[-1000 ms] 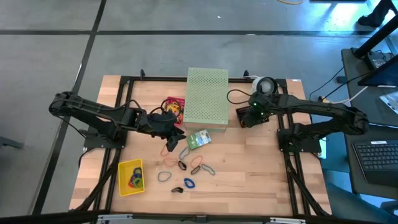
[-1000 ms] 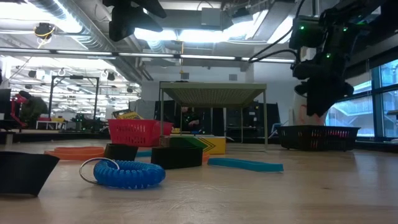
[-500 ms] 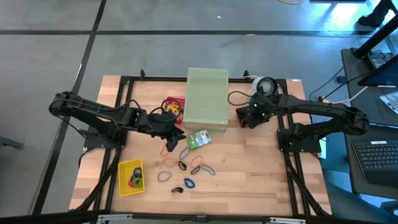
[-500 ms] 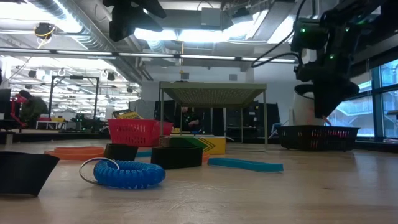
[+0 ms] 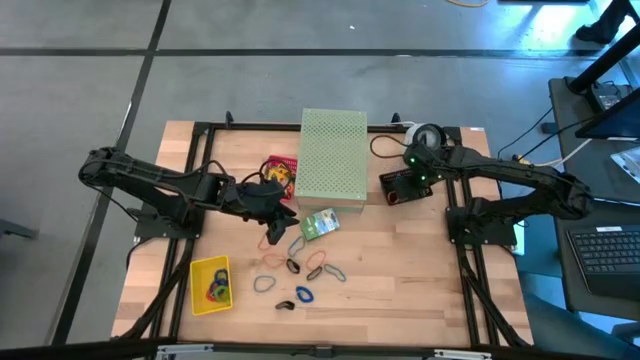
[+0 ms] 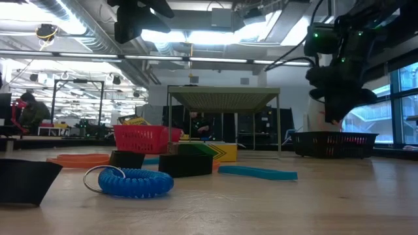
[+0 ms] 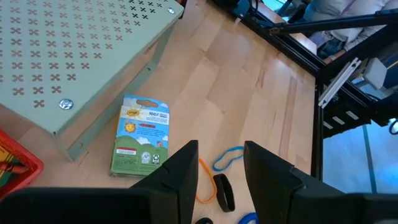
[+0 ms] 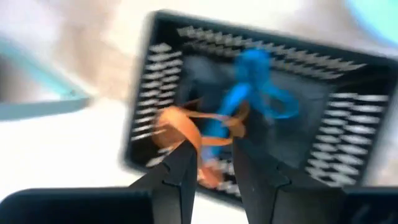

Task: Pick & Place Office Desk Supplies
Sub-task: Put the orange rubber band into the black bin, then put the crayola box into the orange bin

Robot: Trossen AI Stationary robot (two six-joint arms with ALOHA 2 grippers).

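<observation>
Hovering my right gripper (image 8: 214,158) over the black mesh basket (image 8: 348,124), fingers slightly parted with an orange band between them to drop in, I keep the left gripper (image 7: 221,168) part-open, empty, above scattered rubber bands (image 5: 318,266).

Wooden table (image 5: 400,270) with rubber bands (image 5: 318,265), card box (image 5: 320,224), yellow bin (image 5: 195,285), perforated box (image 5: 333,155).

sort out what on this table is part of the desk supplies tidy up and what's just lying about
Job things:
- loose rubber-band loops
- blue coiled band
- yellow-and-green card box
- small yellow tray
- black mesh basket

Just lying about:
- large pale green perforated box
- round white cable reel
</observation>
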